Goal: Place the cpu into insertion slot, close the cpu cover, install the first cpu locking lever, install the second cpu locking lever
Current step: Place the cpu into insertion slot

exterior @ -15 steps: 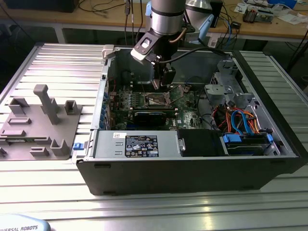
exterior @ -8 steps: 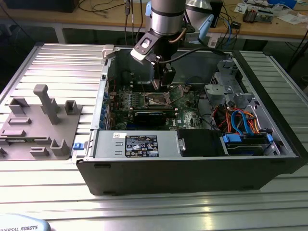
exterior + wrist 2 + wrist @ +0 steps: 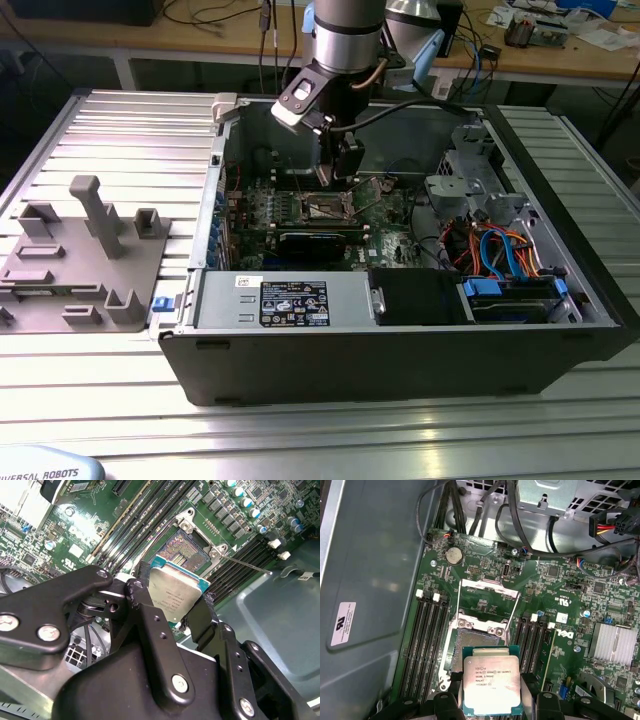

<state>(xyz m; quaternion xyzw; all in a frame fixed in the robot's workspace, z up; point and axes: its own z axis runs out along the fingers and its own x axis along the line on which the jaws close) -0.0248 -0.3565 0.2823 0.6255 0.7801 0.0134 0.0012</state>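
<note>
Green board [image 3: 385, 218] inside an open computer case [image 3: 400, 350], exterior view. The arm reaches down into the case, with the gripper [image 3: 338, 165] low over the socket [image 3: 325, 207] near the board's middle. A grey parts holder [image 3: 85, 250] sits on the table at the exterior view's left, well apart.

Second wrist view: the gripper [image 3: 172, 605] is drawn in narrow on the chip [image 3: 175, 596]. Black fingers [image 3: 150, 622] pinch two opposite edges, silver top facing the camera. The chip hangs tilted, near the socket [image 3: 182, 550] and clear of it. Socket contacts are bare. A thin lever rod [image 3: 245, 563] juts out sideways, unlatched.

First wrist view: the chip [image 3: 491, 685] sits between the fingers [image 3: 445, 702], and its far edge overlaps the socket [image 3: 476, 645] rim in the picture. The cover [image 3: 488, 597] stands open on the side away from the gripper.

Judgement: the first step is in hand, placing the chip. Nothing is seated, and the cover and levers are undone. Setting it down looks to call for bringing the chip square and level over the recess, edges matched to the rim, before the fingers release. The contacts look delicate, so a skewed landing could bend them.
</note>
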